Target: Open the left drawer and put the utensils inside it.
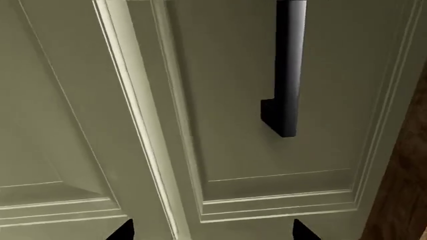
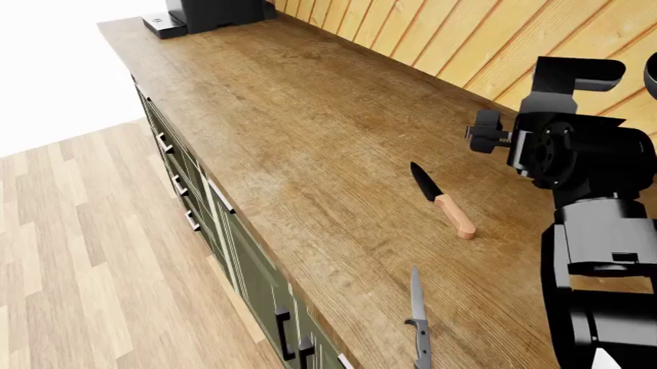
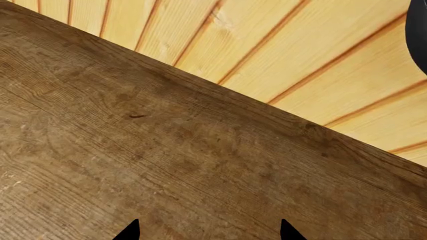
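Both knives, wooden-handled (image 2: 441, 200) and grey metal (image 2: 418, 317), lie apart on the countertop (image 2: 308, 131); left gripper (image 1: 212, 231) and right gripper (image 3: 208, 231) both released, empty

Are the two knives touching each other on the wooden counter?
No, the black-bladed knife with the wooden handle lies apart from the slim grey metal knife, with bare brown wooden countertop between them.

Worktop (image 2: 308, 131) open around both knives — right arm (image 2: 585, 192) crowds near wall; cabinet fronts (image 2: 251, 269) seemingly unobstructed.

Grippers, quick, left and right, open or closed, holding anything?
Left gripper: open, empty, facing a cabinet door.
Right gripper: open, empty, above the countertop.
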### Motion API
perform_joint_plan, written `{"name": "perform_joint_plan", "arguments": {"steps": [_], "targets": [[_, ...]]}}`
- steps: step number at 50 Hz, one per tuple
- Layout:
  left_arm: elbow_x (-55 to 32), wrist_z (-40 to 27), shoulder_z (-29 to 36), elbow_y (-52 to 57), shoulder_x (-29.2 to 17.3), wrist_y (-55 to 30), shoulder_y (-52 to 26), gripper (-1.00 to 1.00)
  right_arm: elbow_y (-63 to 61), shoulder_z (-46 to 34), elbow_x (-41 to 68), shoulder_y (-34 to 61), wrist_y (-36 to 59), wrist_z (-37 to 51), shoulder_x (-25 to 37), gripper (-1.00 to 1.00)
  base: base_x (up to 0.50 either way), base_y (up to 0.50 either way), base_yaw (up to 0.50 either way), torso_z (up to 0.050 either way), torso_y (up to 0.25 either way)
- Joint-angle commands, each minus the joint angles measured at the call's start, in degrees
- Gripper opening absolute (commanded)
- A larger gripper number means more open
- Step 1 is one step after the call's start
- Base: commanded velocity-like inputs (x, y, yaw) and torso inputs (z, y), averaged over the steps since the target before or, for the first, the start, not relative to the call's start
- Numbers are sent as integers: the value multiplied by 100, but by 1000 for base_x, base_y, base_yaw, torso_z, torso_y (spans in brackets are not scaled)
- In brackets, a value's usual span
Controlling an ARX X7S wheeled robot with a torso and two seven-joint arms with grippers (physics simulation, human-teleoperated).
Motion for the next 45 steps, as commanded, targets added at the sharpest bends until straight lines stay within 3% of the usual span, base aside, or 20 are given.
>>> {"name": "perform_joint_plan", "arguments": {"steps": [1, 18, 25, 45], "targets": [[30, -322, 219, 1089, -170, -123, 480, 100, -22, 2, 15, -19, 5, 14, -2, 100, 0, 0, 0, 0, 0], [-90, -295, 262, 1087, -117, -235, 331, 100, 47, -6, 23, -20, -48, -4, 2, 100, 0, 0, 0, 0, 0], [-272, -847, 235, 2056, -245, -410, 547, 100, 354, -43, -16, 27, -269, -75, -35, 100, 0, 0, 0, 0, 0], [-571, -1313, 164, 2639, -310, -589, 535, 100, 858, -81, -67, 159, -577, -155, -76, 100, 0, 0, 0, 0, 0]]}}
